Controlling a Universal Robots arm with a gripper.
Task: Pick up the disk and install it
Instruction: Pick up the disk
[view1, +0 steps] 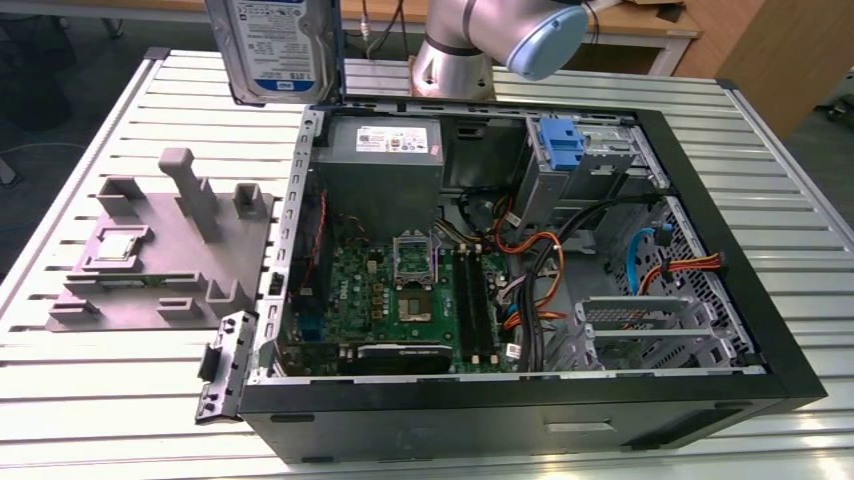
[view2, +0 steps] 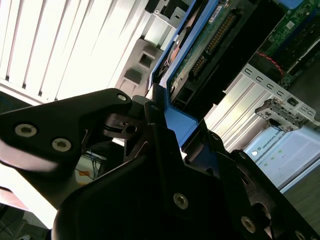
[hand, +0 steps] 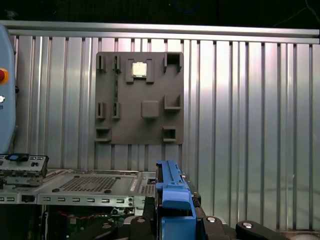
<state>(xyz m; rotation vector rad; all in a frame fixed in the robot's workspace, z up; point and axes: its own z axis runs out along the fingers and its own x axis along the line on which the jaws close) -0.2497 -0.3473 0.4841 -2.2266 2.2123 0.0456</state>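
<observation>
Item 1. Table (view1: 80, 400): slatted metal top that carries everything listed below.

Item 2. Computer case (view1: 467, 420): black tower lying on its side with the panel off. Circuit board, cables and a metal drive cage (view1: 607, 150) are exposed.

Item 3. Robot arm (view1: 494, 40): silver with a blue joint cap, standing past the case's far edge.

Item 4. Grey holder plate (view1: 147, 260): lies on the table at the exterior view's left of the case. Its slots are vacant apart from a small chip (view1: 120, 243) and a thin green memory stick.

Item 5. Disk (view1: 274, 50): silver-grey with a white-and-blue label, on edge in the air above the table. It is near the case's far corner at the exterior view's left, outside the case and touching nothing below. The second wrist view shows its green underside (view2: 210, 45) and its blue side rail.

Item 6. Gripper (view2: 162, 120): black, with the jaws pinching the disk by that blue rail.

Item 7. Blue bracket (view1: 563, 145): seated upright in the drive cage and carrying no drive.

Status: pick-up looks complete. Installation is outstanding, since the disk is in no bay.
</observation>
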